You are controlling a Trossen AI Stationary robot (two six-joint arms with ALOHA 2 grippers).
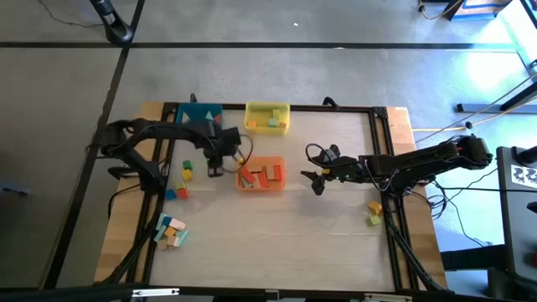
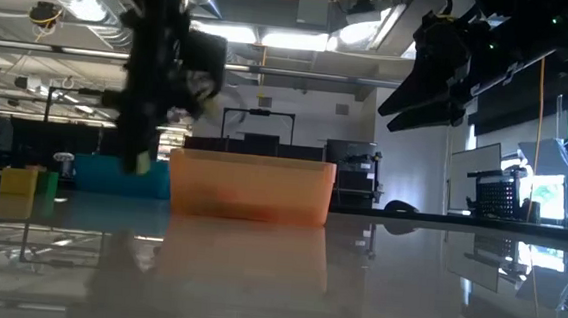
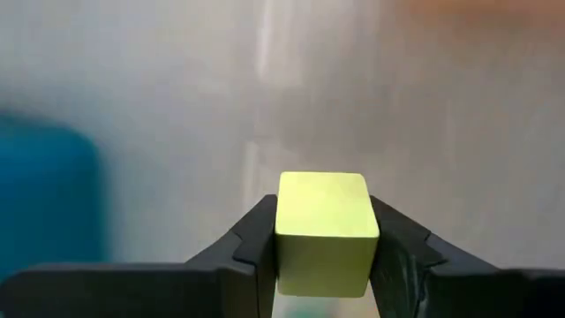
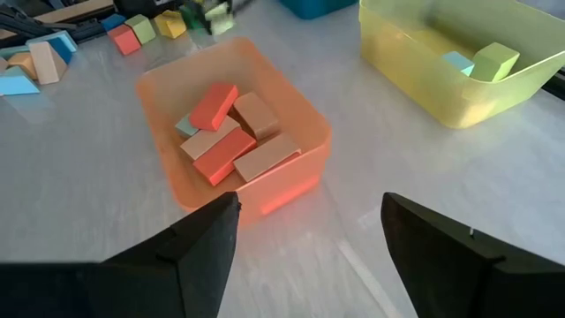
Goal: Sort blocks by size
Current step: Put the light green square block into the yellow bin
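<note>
One yellow-green cube [image 3: 323,231] sits pinched between the jaws of the left gripper [image 1: 220,159], which hangs above the counter [image 1: 277,235] between the blue tray [image 1: 200,114] and the orange tray [image 1: 261,174], at about nine o'clock from the orange one. The right gripper [image 1: 316,178] waits at three o'clock from that same tray, its jaws spread and holding nothing.

The orange tray already carries several long red and plain-wood blocks [image 4: 231,133], while the yellow tray [image 1: 268,117], at twelve o'clock from it, holds a few small pieces, among them a green cube [image 4: 495,61]. More loose blocks [image 1: 179,180] lie at the counter's left side, another cluster [image 1: 170,231] towards seven o'clock, and two [image 1: 373,213] near the right edge.

The risks from here look plain enough. The cube is held only by two flat faces and stands proud of the jaws, so a quick swing or a nudge against a tray wall could twist it free and send it bouncing among the unsorted pieces. The nearest tray is the orange one, which appears to be for long blocks; letting go there would probably put a small cube in the wrong tray. The right arm also lies close to the orange tray, so a reach across could bring the two arms together.
</note>
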